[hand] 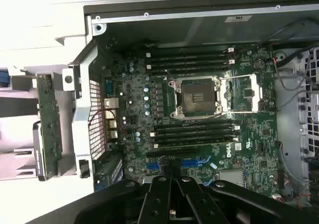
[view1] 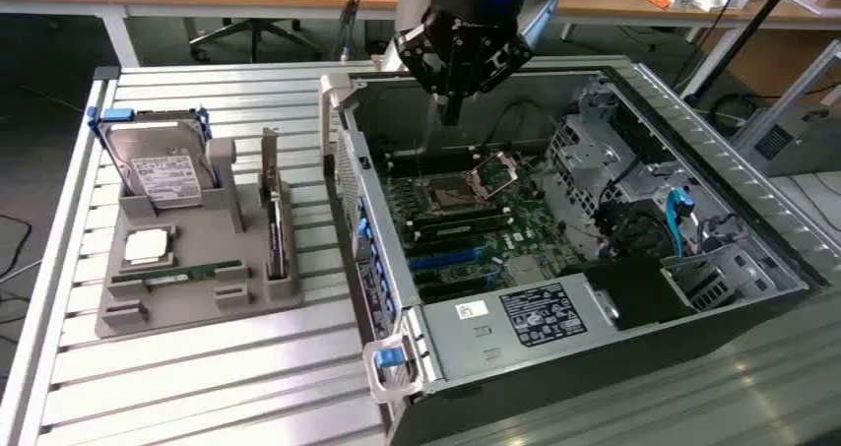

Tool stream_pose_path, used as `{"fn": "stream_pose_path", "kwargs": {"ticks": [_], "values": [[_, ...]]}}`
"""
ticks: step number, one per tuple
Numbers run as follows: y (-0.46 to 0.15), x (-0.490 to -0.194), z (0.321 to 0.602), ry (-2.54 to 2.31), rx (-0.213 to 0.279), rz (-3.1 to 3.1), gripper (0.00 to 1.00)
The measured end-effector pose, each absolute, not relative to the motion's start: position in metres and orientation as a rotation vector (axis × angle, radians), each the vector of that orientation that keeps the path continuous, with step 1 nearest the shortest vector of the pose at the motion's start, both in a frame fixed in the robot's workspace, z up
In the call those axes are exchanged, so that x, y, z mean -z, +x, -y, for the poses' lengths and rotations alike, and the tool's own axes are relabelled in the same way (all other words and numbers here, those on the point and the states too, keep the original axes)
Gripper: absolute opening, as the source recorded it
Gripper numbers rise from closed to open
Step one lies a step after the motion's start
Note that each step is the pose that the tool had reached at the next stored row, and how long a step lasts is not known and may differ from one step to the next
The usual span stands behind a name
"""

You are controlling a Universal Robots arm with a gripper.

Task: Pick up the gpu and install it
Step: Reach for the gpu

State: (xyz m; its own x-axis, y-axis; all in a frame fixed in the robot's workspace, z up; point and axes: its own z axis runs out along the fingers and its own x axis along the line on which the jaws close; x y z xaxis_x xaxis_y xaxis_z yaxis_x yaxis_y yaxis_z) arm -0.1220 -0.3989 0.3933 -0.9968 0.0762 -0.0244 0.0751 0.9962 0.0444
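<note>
Gpu [view1: 276, 231] stood on edge in grey holder [view1: 197, 234] beside computer case [view1: 686, 103], untouched. Jaws held together, empty, above case's motherboard [view1: 519, 239]. Risk judged: thin card could be tipped or jammed in its slot if gripped off-centre. Hard drive [view1: 161, 170] and memory stick [view1: 177, 272] also kept in holder

The gpu [view1: 278, 237] is a thin, flat, dark circuit card standing upright on its long edge in a slot of the grey holder [view1: 197, 269]. It runs along the holder's side on the exterior view's right, lengthwise from the holder's near part toward its far end. A pale strip rises at the card's far end; whether this is its metal bracket cannot be told. In the wrist view the card's face [hand: 50, 124] shows greenish, dotted with small components. It sits seated in the holder, with nothing gripping or touching it.
</note>
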Motion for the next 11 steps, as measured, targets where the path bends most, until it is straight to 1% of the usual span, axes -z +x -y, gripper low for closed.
{"fn": "stream_pose_path", "kwargs": {"ticks": [11], "values": [[-0.1243,-0.3933,0.3989,0.118,-0.068,-3.112,0.11]]}}
